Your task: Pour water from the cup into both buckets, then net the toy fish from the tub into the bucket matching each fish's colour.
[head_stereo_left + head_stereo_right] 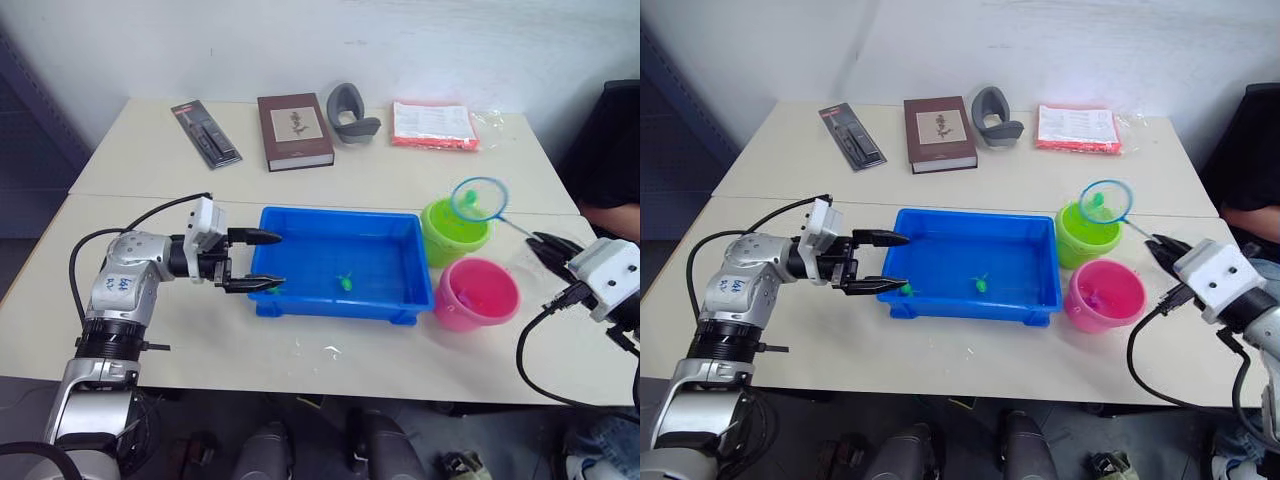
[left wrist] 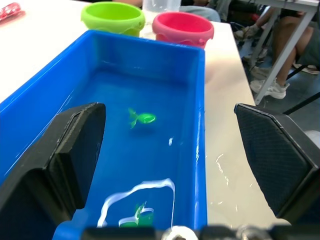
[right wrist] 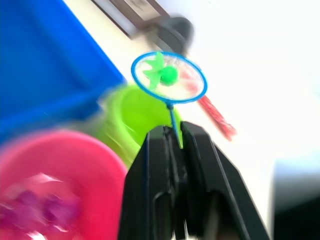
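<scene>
The blue tub [image 1: 300,220] lies mid-table holding water and two green toy fish, one near the middle [image 1: 344,283] and one at its left end [image 2: 140,215]. My left gripper [image 1: 270,260] is open, its fingers [image 2: 75,150] straddling the tub's left front corner. To the tub's right stand the lime green bucket [image 1: 440,240] and the pink bucket [image 1: 478,293], which has pink fish in it. My right gripper [image 1: 545,243] is shut on the net's thin handle. The net's blue hoop [image 1: 480,198] hovers over the green bucket with a green fish [image 3: 162,75] in the mesh. The clear cup [image 2: 161,5] stands to the right of the buckets.
At the back of the table lie a black package [image 1: 205,132], a brown book [image 1: 294,130], a grey curved object [image 1: 350,112] and a red-edged packet [image 1: 433,124]. Water is spilled on the table [image 1: 325,350] in front of the tub. A person sits at the right edge [image 1: 610,150].
</scene>
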`<action>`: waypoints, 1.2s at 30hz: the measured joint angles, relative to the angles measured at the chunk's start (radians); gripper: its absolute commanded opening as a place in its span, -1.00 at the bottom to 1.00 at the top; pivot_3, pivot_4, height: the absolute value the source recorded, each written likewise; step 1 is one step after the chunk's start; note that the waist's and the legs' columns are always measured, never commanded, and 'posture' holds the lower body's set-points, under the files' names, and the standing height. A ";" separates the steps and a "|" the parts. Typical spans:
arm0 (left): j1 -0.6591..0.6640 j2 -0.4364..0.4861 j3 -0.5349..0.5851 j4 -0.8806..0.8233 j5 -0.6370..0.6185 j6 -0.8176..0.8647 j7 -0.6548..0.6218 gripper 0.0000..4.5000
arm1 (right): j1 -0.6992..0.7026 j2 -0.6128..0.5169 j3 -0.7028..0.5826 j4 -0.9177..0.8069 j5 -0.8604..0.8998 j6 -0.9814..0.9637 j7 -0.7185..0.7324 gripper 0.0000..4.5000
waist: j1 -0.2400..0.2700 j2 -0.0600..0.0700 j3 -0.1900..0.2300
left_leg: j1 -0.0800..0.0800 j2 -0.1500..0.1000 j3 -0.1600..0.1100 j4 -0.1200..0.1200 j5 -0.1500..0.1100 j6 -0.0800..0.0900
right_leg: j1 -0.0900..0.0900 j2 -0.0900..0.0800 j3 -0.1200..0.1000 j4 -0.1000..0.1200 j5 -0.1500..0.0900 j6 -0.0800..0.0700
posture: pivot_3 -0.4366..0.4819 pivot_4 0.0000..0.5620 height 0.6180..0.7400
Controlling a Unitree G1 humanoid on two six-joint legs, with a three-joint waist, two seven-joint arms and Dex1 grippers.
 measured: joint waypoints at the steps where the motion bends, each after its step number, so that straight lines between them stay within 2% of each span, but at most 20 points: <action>1: 0.000 -0.003 0.000 0.000 0.000 0.001 0.000 0.97 | -0.001 -0.004 0.000 0.023 -0.032 -0.027 -0.024 -1.00 | -0.001 0.000 0.000 | 0.000 0.000 0.000 0.000 0.000 0.000 | 0.000 0.000 0.000 0.000 0.000 0.000 | -0.05 -0.47 1.00; 4: 0.000 -0.015 -0.002 0.001 0.000 0.002 0.000 0.97 | -0.021 -0.032 0.007 0.100 -0.136 -0.115 -0.095 -1.00 | -0.003 0.000 0.000 | 0.000 0.000 0.001 0.000 0.000 0.000 | 0.000 0.000 0.001 0.000 0.000 0.000 | -0.05 -0.47 1.00; 12: -0.011 -0.070 -0.015 0.001 -0.001 0.014 0.009 0.97 | -0.043 -0.249 0.160 0.254 -0.691 -0.398 -0.496 -1.00 | -0.019 0.000 0.000 | 0.000 0.000 0.000 0.000 0.001 0.000 | 0.000 -0.001 0.006 0.000 0.000 0.000 | -0.05 -0.47 1.00; 16: -0.017 -0.085 -0.016 0.001 -0.002 0.021 0.012 0.97 | -0.064 -0.288 0.250 0.349 -0.832 -0.463 -0.642 -1.00 | -0.023 0.000 0.000 | 0.000 0.000 0.000 0.000 0.001 -0.001 | 0.000 0.000 0.006 0.000 0.000 0.000 | -0.05 -0.47 1.00; 21: -0.033 -0.109 -0.017 0.002 -0.002 0.022 0.024 0.97 | -0.105 -0.308 0.351 0.406 -0.929 -0.503 -0.770 -1.00 | -0.023 0.000 0.000 | 0.000 0.000 0.001 -0.001 0.002 -0.001 | 0.000 0.000 0.007 0.000 0.000 0.000 | -0.05 -0.47 1.00; 25: -0.033 -0.118 -0.016 0.010 -0.002 0.016 0.026 0.97 | -0.106 -0.343 0.353 0.405 -0.958 -0.508 -0.865 -1.00 | -0.023 0.000 0.000 | 0.000 0.000 0.000 -0.001 0.002 -0.002 | 0.000 0.000 0.007 0.000 0.000 0.000 | -0.05 -0.47 1.00; 32: -0.033 -0.126 -0.013 0.044 -0.002 -0.022 0.022 0.97 | -0.118 -0.362 0.356 0.411 -0.971 -0.498 -0.911 -1.00 | -0.023 0.000 0.000 | 0.000 0.000 0.001 -0.001 0.002 -0.002 | 0.000 0.001 0.008 0.000 0.000 0.000 | -0.05 -0.47 1.00; 36: -0.031 -0.125 -0.013 0.063 -0.002 -0.051 0.008 0.97 | -0.121 -0.372 0.404 0.412 -0.968 -0.521 -0.900 -1.00 | -0.023 0.000 0.000 | 0.000 0.000 0.000 -0.001 0.002 -0.002 | 0.000 0.001 0.008 0.000 0.000 0.000 | -0.05 -0.47 1.00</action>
